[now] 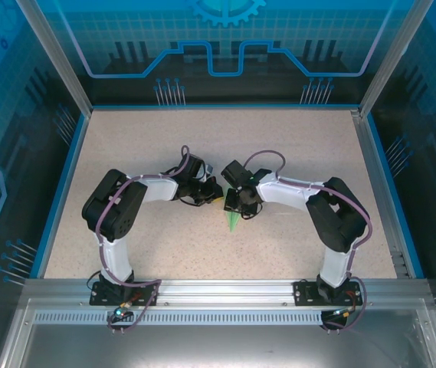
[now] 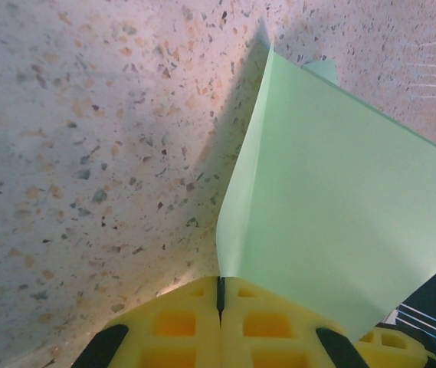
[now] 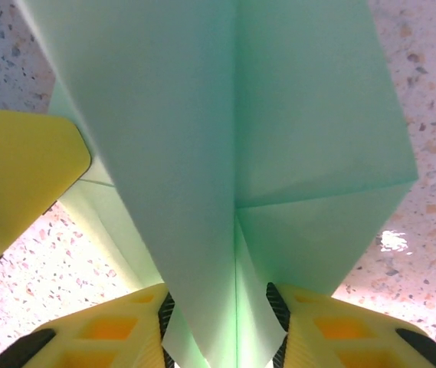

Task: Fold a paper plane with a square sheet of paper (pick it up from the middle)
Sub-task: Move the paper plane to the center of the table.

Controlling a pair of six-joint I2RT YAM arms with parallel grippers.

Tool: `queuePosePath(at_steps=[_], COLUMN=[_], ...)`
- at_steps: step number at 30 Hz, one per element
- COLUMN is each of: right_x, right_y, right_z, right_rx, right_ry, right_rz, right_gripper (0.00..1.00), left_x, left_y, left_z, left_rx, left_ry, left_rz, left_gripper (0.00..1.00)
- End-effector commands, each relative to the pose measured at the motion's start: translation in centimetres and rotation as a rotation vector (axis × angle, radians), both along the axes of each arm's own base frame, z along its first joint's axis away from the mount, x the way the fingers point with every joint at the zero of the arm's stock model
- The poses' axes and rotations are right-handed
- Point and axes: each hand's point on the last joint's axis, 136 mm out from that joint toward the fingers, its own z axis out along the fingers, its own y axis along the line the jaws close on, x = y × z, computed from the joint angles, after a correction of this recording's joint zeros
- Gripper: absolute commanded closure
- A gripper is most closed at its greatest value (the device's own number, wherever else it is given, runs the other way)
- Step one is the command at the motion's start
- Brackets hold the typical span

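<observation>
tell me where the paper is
In the top view the paper sits mid-table, the left pincer shut on its edge and the right pincer straddling its fold.

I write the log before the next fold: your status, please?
Left gripper shut on green paper. Right gripper around it, grip unclear. Paper partly folded. No obstacle seen.

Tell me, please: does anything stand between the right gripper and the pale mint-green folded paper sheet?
Nothing visible does. The pale mint-green folded paper sheet runs down between the two yellow fingers of the right gripper, with no other thing in the gap. The left gripper is shut on the same sheet.
</observation>
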Motion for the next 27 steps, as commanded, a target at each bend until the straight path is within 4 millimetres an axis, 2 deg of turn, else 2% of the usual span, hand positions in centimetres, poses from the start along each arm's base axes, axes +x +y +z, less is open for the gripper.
queuePosePath(at_steps=[1, 4, 8, 12, 22, 27], right_x=[-0.4, -0.2, 0.0, 0.2, 1.5, 1.7], right_y=[0.2, 0.0, 0.1, -0.1, -0.6, -0.4], right_z=[-0.2, -0.2, -0.6, -0.8, 0.2, -0.3], right_rx=[-0.042, -0.068, -0.086, -0.111, -0.195, -0.209], right_ry=[0.011, 0.005, 0.009, 0.009, -0.039, -0.021], right_rz=[0.002, 0.004, 0.012, 0.018, 0.09, 0.121], right_gripper=[0.65, 0.68, 0.77, 0.82, 0.85, 0.85], left_x=[-0.5, -0.4, -0.5, -0.3, 0.3, 0.1], left_y=[0.7, 0.9, 1.1, 2.1, 8.4, 10.0], left_z=[-1.1, -0.9, -0.8, -0.1, 2.1, 1.8], left_rx=[0.03, 0.039, 0.057, 0.081, 0.249, 0.289], left_ry=[0.027, 0.021, 0.016, 0.0, -0.051, -0.04], left_rz=[0.0, -0.003, -0.001, 0.02, 0.189, 0.243], left_gripper=[0.95, 0.9, 0.85, 0.76, 0.5, 0.4])
